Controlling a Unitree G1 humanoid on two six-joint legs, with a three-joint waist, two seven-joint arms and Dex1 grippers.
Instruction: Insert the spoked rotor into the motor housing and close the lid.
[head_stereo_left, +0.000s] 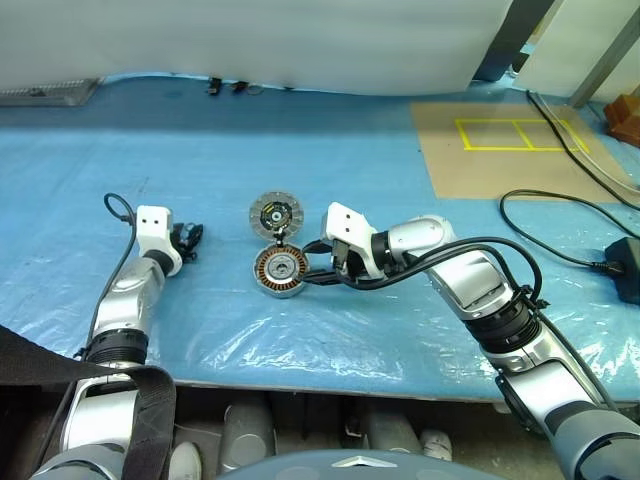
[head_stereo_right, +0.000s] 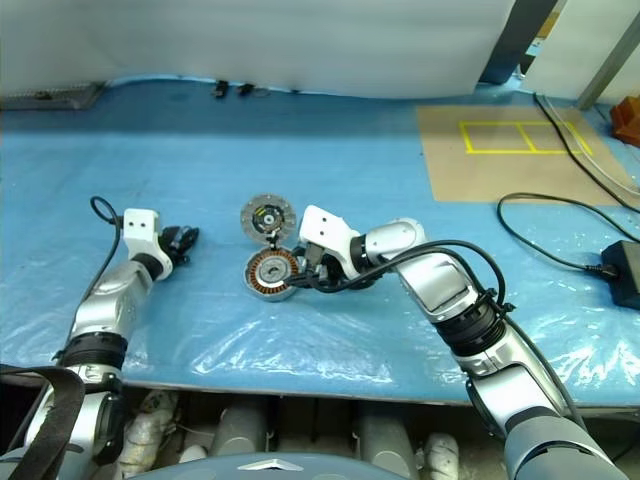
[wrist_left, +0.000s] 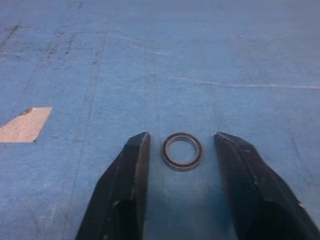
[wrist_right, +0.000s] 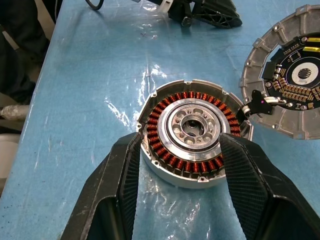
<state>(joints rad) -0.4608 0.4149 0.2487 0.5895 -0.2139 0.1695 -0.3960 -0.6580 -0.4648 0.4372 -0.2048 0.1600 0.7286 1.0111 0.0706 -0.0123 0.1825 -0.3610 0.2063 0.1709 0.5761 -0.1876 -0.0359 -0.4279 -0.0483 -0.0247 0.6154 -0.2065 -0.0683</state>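
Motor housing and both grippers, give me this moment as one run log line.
left gripper: open around small ring | right gripper: above right edge of motor housing | lid: beside housing, off

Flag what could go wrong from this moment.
1. The small metal ring lies flat on the blue sheet between the open left claw fingers; being thin, it may slip out or skid when they close.
2. The right claw hovers at the right edge of the motor housing, whose lid lies right beside; a nudge could shift either.

Both head eyes look down over the motor housing (head_stereo_left: 280, 272); the right wrist camera (close) shares it.
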